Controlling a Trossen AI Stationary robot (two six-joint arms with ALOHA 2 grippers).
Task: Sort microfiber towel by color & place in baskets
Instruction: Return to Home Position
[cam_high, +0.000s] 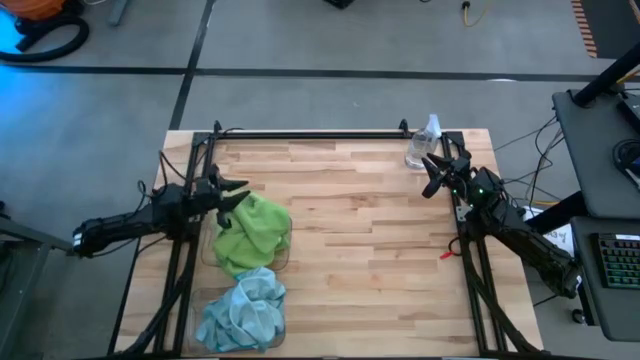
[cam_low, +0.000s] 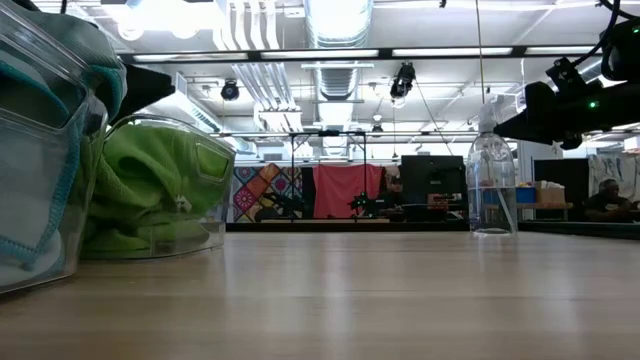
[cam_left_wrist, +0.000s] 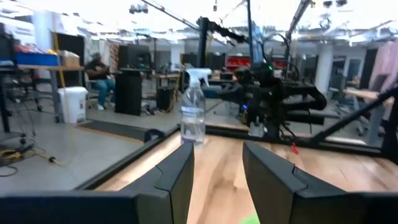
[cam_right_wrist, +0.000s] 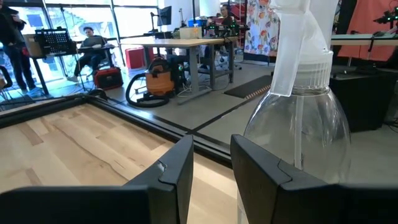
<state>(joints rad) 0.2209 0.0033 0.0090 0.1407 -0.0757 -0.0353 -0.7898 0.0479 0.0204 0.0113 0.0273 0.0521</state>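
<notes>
The sorting looks done. The green towels (cam_high: 252, 232) lie heaped in the far bin (cam_low: 222, 165). The blue towels (cam_high: 243, 310) are bunched in the near bin (cam_low: 25, 270) just beside it, both on the table's (cam_high: 360, 260) left side. No towel shows loose on the wood in any view. Each colour sits in its own bin with no mixing that I can see, though the piles hide what lies underneath.

The left gripper (cam_high: 238, 193) hovers by the far bin's edge, over a corner of the green pile, fingers spread and holding nothing. Its wrist view looks level across the table between 2 parted fingers. The right gripper (cam_high: 430, 176) hangs near the table's far right corner, just beside the spray bottle (cam_high: 425, 143), and it too is parted and empty. The bottle fills much of that wrist view, but it stands ahead of the fingers and is not gripped.

My judgement: nothing is left but for the 2 arms to draw off to rest. The left one has towels and a bin wall close below, so it should lift clear before it swings. The right one should mind the bottle — it stands upright and looks easy to tip.
</notes>
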